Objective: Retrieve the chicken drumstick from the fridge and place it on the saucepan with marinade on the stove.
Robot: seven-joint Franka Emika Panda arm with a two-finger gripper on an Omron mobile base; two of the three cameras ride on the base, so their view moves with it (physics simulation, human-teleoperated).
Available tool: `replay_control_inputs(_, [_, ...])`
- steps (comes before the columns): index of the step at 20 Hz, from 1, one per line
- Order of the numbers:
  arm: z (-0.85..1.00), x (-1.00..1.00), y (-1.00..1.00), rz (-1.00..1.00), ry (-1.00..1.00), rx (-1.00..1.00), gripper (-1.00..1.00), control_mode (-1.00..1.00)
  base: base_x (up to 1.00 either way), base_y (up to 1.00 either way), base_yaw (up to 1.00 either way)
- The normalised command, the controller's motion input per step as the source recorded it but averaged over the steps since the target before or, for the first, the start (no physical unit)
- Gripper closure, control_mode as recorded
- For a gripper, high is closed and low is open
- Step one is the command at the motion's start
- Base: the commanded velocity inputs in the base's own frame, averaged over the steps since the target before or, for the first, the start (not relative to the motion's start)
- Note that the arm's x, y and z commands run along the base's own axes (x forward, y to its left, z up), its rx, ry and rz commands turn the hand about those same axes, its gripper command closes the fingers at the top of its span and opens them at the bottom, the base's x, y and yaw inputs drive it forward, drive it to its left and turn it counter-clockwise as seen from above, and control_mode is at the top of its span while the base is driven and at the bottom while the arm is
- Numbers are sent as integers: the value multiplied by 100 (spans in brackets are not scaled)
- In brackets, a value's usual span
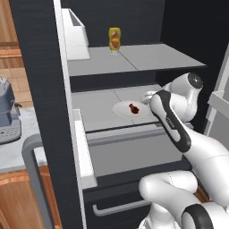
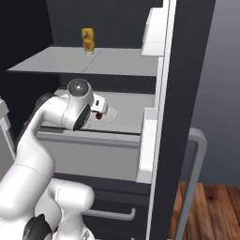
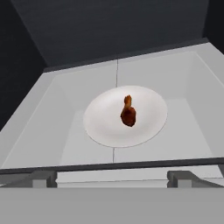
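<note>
The fridge (image 1: pixel 36 89) stands open, and my arm reaches in over its middle grey shelf (image 3: pixel 65 113). On that shelf a round white plate (image 3: pixel 148 113) carries the chicken drumstick (image 3: pixel 127 113), a small reddish-brown lump that also shows on the plate from the left (image 1: pixel 133 108) and just below my hand from the right (image 2: pixel 99 116). My gripper (image 3: pixel 113 177) hovers at the shelf's front edge, short of the plate, open with nothing between its fingertips. The saucepan, the marinade and the stove are out of view.
A yellow-orange squeeze bottle (image 1: pixel 114 39) stands on the upper shelf (image 2: pixel 56 61). White door bins (image 2: pixel 152 28) hang on the open door at the right. A drawer with a grey handle (image 1: pixel 120 205) sits below. A grey appliance (image 1: pixel 6 112) stands on the counter to the left.
</note>
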Motion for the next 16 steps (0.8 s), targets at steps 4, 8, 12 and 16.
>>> replay_control_inputs(4, [0,0,0,0,0,0,-100,100,25,0,0])
replay_control_inputs(8, [0,0,0,0,0,0,-100,100,6,4,0])
replay_control_inputs(12, [-8,9,16,-1,3,-10,-100,-100,10,13,0])
replay_control_inputs(16, [-11,18,39,-5,11,-24,-100,-100,0,0,0])
